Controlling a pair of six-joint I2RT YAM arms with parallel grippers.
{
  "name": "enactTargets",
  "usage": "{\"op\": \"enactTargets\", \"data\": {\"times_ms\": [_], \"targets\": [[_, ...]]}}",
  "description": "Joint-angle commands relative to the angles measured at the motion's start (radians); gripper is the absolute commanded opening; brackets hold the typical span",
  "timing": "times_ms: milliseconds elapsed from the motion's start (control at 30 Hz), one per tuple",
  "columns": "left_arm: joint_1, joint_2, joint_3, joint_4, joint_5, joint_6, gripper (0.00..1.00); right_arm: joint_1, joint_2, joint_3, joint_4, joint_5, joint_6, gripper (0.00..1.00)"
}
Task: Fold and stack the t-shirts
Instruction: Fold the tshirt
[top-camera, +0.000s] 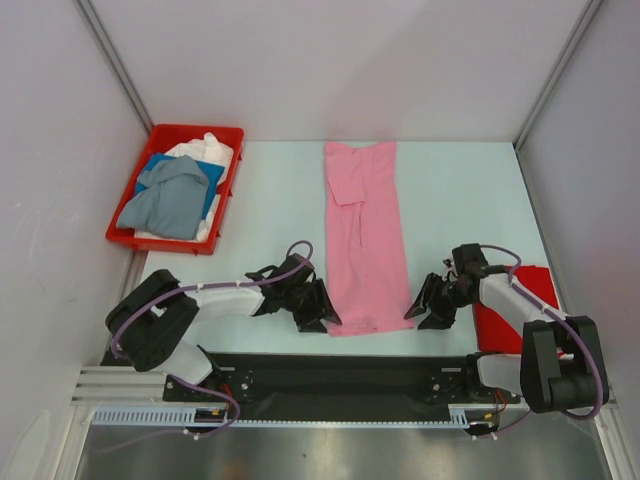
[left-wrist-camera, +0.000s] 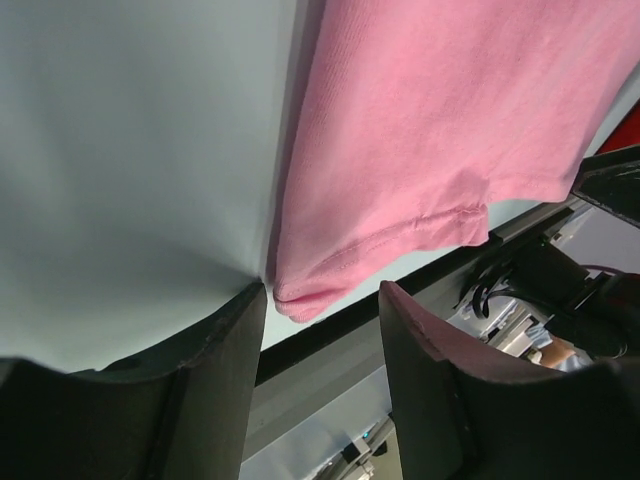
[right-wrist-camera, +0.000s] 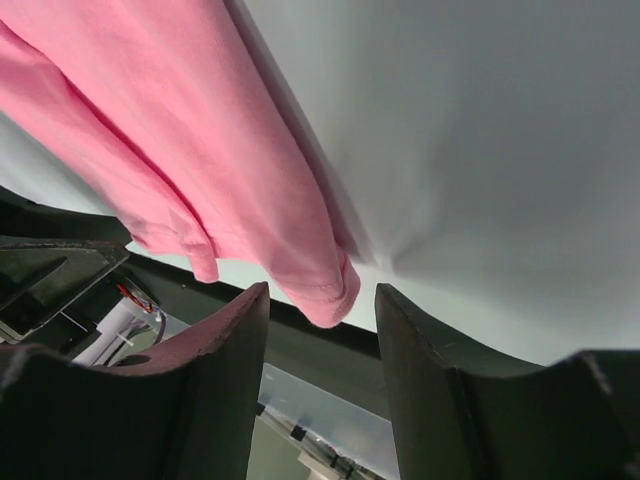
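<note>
at the pink t-shirt (top-camera: 362, 240), left hand (top-camera: 318, 312) and right hand (top-camera: 428, 303) stand apart (each straddling a near corner).

Robot test cell, lab-type. Plain pale panel walls (top-camera: 350, 60) and metal corner posts (top-camera: 112, 60) box in a light tabletop (top-camera: 470, 190). Left arm (top-camera: 220, 296) and right arm (top-camera: 520, 310) stand bolted to a black base plate (top-camera: 340, 385) along the tabletop's near edge, with a slotted cable channel (top-camera: 150, 415) in front.
</note>
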Motion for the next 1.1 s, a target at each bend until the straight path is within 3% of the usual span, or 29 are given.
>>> {"op": "enactTargets", "data": {"times_ms": [0, 500, 633, 733, 767, 867, 1067], "targets": [[-0.013, 0.013, -0.043, -0.008, -0.081, -0.040, 0.56, 0.012, 0.004, 0.007, 0.061, 0.016, 0.023, 0.52], [-0.022, -0.013, -0.098, -0.025, -0.093, -0.074, 0.47, 0.058, 0.099, -0.024, 0.146, 0.004, 0.041, 0.47], [-0.022, 0.026, -0.094, 0.009, -0.076, -0.054, 0.37, 0.070, 0.087, -0.050, 0.156, -0.004, 0.054, 0.40], [-0.022, 0.040, -0.086, 0.006, -0.084, -0.040, 0.05, 0.069, 0.072, -0.067, 0.155, 0.002, 0.060, 0.22], [-0.022, 0.034, -0.097, -0.010, -0.091, -0.043, 0.00, 0.069, 0.064, -0.070, 0.147, 0.008, 0.066, 0.09], [-0.022, -0.041, -0.152, -0.036, -0.128, -0.074, 0.00, 0.070, 0.017, -0.081, 0.110, 0.051, 0.081, 0.00], [-0.028, -0.092, -0.187, -0.017, -0.119, -0.096, 0.00, 0.102, -0.034, -0.108, 0.101, 0.081, 0.097, 0.00]]}}
